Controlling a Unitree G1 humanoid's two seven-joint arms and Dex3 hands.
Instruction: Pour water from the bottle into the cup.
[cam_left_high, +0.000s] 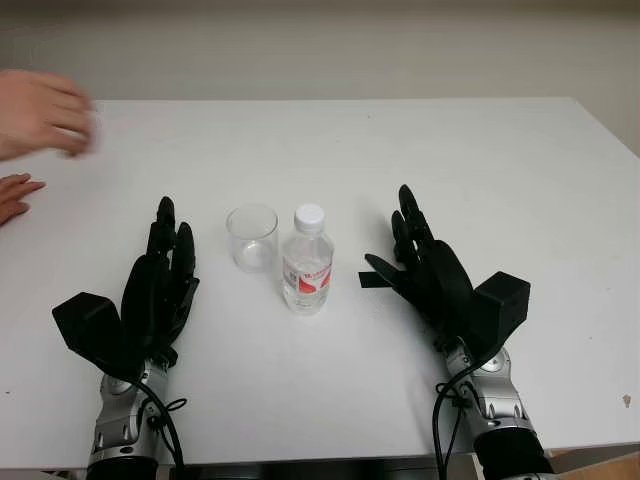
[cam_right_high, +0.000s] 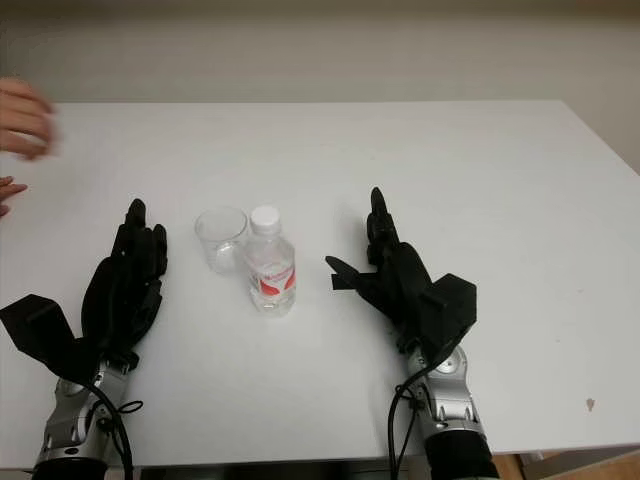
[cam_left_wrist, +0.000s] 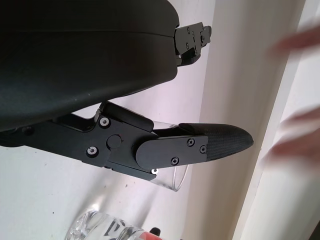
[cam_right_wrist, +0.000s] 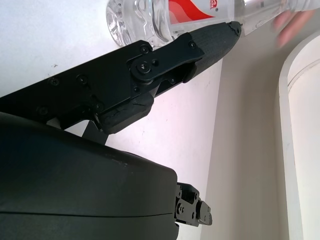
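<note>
A small clear water bottle (cam_left_high: 307, 262) with a white cap and a red-and-white label stands upright near the middle of the white table (cam_left_high: 480, 170). Just to its left stands an empty clear plastic cup (cam_left_high: 252, 238), close beside the bottle. My left hand (cam_left_high: 168, 262) is open on the table left of the cup, holding nothing. My right hand (cam_left_high: 412, 250) is open to the right of the bottle, a short gap away, thumb pointing toward it. The right wrist view has the bottle (cam_right_wrist: 165, 17) lying just beyond a finger (cam_right_wrist: 200, 45); the left wrist view catches the cup (cam_left_wrist: 175, 175).
A person's two hands (cam_left_high: 40, 115) hover over the table's far left edge. A small dark speck (cam_left_high: 627, 401) marks the table near its front right corner. A pale wall runs behind the table's far edge.
</note>
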